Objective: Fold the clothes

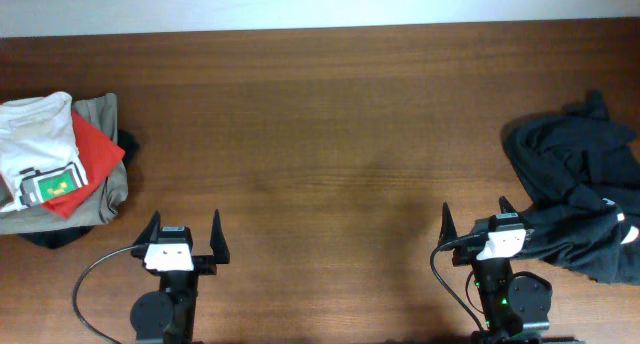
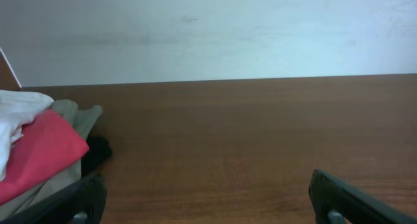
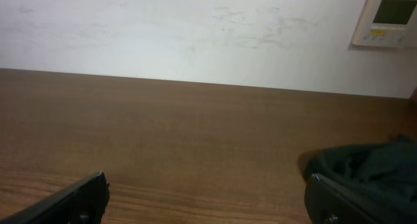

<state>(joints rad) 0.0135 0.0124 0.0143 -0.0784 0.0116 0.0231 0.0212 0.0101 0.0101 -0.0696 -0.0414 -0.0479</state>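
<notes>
Left pincer (image 1: 186, 224) and right pincer (image 1: 476, 219) sit at the near edge of the brown table (image 1: 330, 134) in the view from above. Both are spread wide and pinch nothing. The whole middle of the table is bare wood, from the near edge to the far edge by the wall. A pile of folded clothes (image 1: 60, 164) lies at the left edge, ahead of the left pincer and off to its left, a little apart from it. It has a white shirt (image 1: 35, 129) on top, a red cloth (image 1: 95, 159) and a grey-green one (image 1: 108, 114). The black clothes (image 1: 575, 184) lie in a messy heap at the right edge. The heap comes right up to the right pincer's right finger; I cannot tell if they touch.

The left wrist view shows the left pincer (image 2: 207, 178) with its two dark fingers (image 2: 352, 201) far apart at the bottom corners. Open wood runs ahead to the table's far edge. The folded pile (image 2: 45, 152) is at the left, just past the left finger.

The right wrist view shows the right pincer (image 3: 207, 179) spread the same way. Bare wood lies ahead. The black clothes (image 3: 371, 162) sit just above the right finger. A small white box with a screen (image 3: 389, 19) hangs on the wall.
</notes>
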